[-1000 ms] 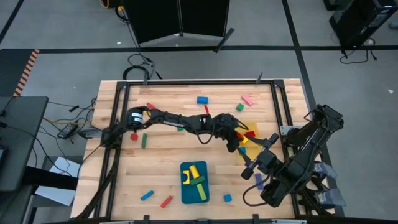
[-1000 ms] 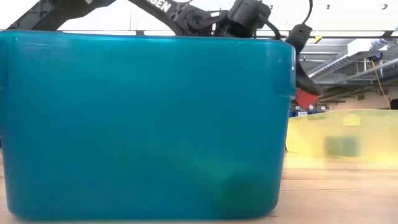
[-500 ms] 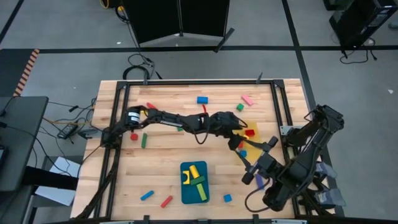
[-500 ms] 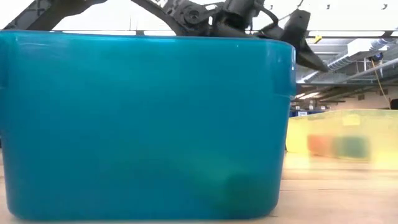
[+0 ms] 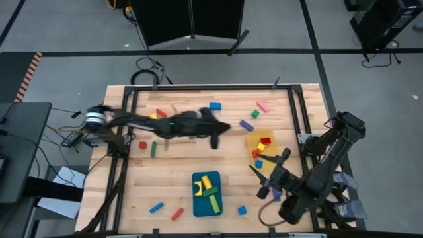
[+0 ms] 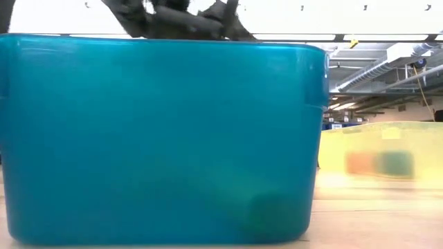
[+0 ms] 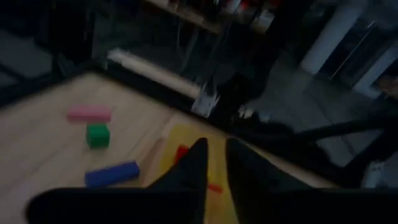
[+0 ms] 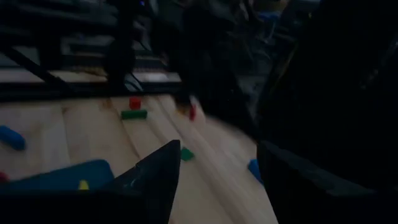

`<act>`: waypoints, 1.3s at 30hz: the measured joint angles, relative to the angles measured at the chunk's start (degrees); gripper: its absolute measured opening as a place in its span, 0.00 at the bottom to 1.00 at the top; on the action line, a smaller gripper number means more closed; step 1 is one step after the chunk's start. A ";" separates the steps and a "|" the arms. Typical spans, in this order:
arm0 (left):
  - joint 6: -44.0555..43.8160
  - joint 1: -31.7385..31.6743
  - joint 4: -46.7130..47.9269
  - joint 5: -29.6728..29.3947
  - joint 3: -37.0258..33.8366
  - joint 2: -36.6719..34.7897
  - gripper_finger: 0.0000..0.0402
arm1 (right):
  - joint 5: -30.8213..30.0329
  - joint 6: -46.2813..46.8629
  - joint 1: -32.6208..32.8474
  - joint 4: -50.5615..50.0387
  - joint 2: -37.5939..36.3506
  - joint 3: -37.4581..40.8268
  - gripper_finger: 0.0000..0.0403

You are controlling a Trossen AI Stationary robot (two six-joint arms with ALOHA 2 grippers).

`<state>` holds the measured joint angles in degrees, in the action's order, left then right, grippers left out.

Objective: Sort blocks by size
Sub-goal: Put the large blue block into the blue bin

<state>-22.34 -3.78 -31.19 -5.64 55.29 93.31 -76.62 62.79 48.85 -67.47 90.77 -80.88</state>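
Since the earlier frame, the left gripper has withdrawn from the yellow bin toward 9 o'clock; its fingers stand narrow, holding nothing. Red blocks lie inside the bin. Right gripper, spread wide, hovers near the desk at 4 o'clock.

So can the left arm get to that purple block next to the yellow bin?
Probably yes. The left gripper hangs just beside the purple block, with bare wood between them. The yellow bin sits on the block's other side, so nothing blocks the way. Its fingers look nearly shut and would need to open first.
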 joint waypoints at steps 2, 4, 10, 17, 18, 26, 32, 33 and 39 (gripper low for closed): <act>1.01 0.30 -1.44 -0.62 -4.54 -5.86 0.06 | 1.45 1.12 -2.22 1.55 0.01 2.70 0.49; 1.36 0.85 -1.43 -1.65 -8.42 -10.81 0.02 | 3.61 0.79 -5.03 4.94 0.01 5.78 0.42; 1.28 2.84 -1.86 -2.75 -14.79 -22.03 0.05 | 9.61 -6.72 -12.38 17.70 0.07 9.65 0.15; 1.18 5.12 -0.07 -5.12 -17.05 -26.84 0.06 | 21.98 -7.46 -16.85 26.84 0.07 9.52 0.04; 1.15 5.33 -0.14 -5.16 -17.05 -26.85 0.06 | 23.80 -7.44 -17.27 27.67 0.07 9.52 0.04; 1.02 6.16 -0.02 -5.24 -17.03 -26.81 0.06 | 31.50 -7.46 -19.03 36.84 0.07 9.52 0.07; 0.69 7.33 -0.19 -5.66 -17.01 -26.79 0.06 | 31.65 -7.46 -19.05 43.53 0.07 9.52 0.07; 0.69 7.44 -0.21 -5.90 -17.01 -26.79 0.06 | 31.67 -7.46 -19.05 44.65 0.07 9.52 0.07; 0.65 7.55 -0.19 -6.31 -16.99 -26.77 0.06 | 31.76 -7.46 -19.05 51.09 0.07 9.52 0.07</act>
<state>-21.69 3.77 -31.38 -11.94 38.30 66.54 -44.86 55.33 29.80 -16.38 90.85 -71.35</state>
